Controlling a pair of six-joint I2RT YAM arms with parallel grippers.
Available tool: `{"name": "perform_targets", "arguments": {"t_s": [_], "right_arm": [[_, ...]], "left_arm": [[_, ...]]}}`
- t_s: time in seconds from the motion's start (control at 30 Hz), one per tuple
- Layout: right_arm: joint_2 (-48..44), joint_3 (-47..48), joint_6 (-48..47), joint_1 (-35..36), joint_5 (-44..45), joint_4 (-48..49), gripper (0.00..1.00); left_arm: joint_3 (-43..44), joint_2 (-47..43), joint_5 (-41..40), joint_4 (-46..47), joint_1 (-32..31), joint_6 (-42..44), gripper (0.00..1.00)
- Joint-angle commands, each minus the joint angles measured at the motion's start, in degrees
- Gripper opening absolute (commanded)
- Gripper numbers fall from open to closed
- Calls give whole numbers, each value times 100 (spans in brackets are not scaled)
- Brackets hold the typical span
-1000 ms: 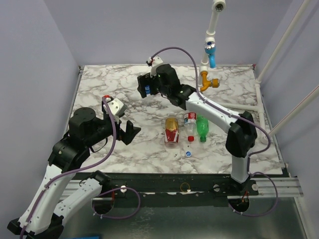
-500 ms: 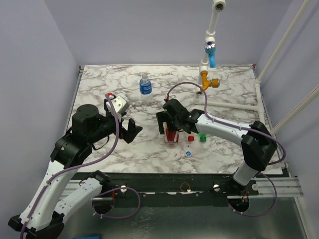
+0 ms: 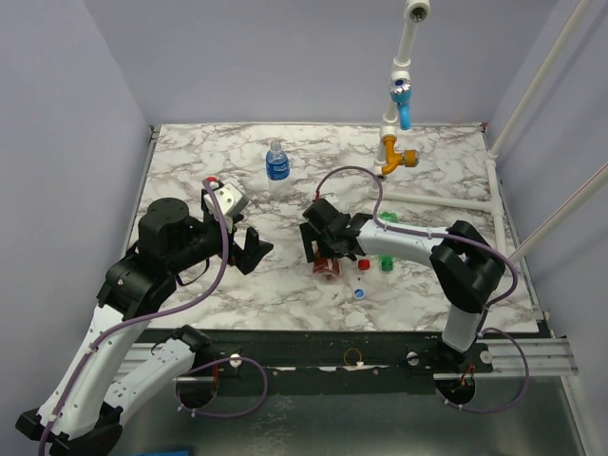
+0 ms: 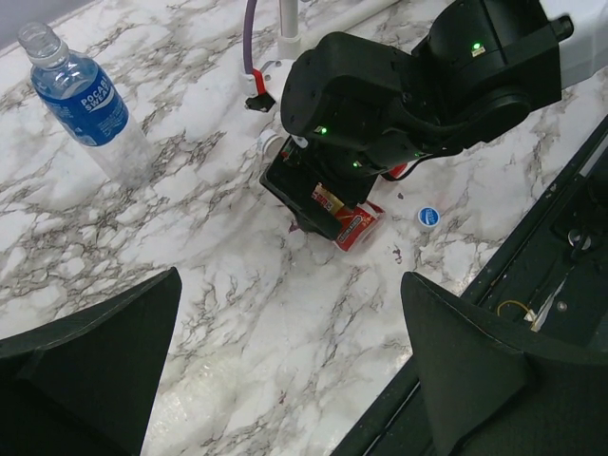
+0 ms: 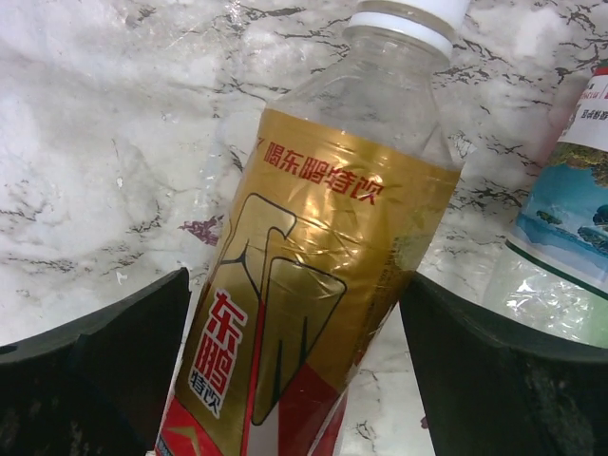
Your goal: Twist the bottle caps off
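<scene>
right arm is reaching low across the middle of the desk point(image 3: 209, 171), wrist pitching down, right hand point(image 3: 323, 256) sitting over the amber bottle point(image 5: 313, 285)
its fingers point(image 5: 95, 361) are standing apart, one each side of the bottle body; marble is showing between one finger and the bottle, so it is straddling, not clamping

left arm is hanging with elbow raised over the left-centre of the desk, left hand point(image 3: 249, 249) pointing toward the right hand, fingers wide apart with only desk between them

amber bottle appears to be lying on the desk under the right hand, white cap point(image 5: 404, 14) sitting on its neck at the top edge of the right wrist view
label is reading gold over red, Chinese characters 东鹏特饮
second bottle point(image 5: 570, 218) is lying just beside it: clear, label showing a blue-green picture under red characters too cropped to read

Pocari bottle point(image 4: 85, 109) is standing upright well apart, toward the far side of the desk, blue label reading POCARI SWEAT, neck looking bare

red cap point(image 3: 364, 263) and green cap point(image 3: 387, 261) are side by side, still on the bottles lying under the right forearm; loose bluish-white cap point(image 4: 427, 216) is lying on the desk nearer the front edge, just beside the amber bottle's red end
</scene>
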Motion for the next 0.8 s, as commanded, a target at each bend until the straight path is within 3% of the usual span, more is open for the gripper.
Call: {"name": "perform_targets", "arguments": {"t_s": [0.0, 0.2, 0.43, 0.53, 0.77], "right_arm": [[-135, -82, 132, -3, 158, 380, 87], [-937, -263, 19, -3, -139, 876, 61], [-2541, -603, -155, 75, -1168, 1980, 61], [-3118, -756, -115, 207, -1401, 2886, 63], [-3175, -303, -413, 926, -809, 4340, 65]], "left_arm": [[99, -21, 188, 59, 19, -90, 99], [48, -13, 284, 59, 19, -179, 99], [45, 28, 457, 66, 14, -250, 99], [134, 150, 657, 101, 19, -561, 99], [647, 561, 1303, 535, 79, -1668, 99]]}}
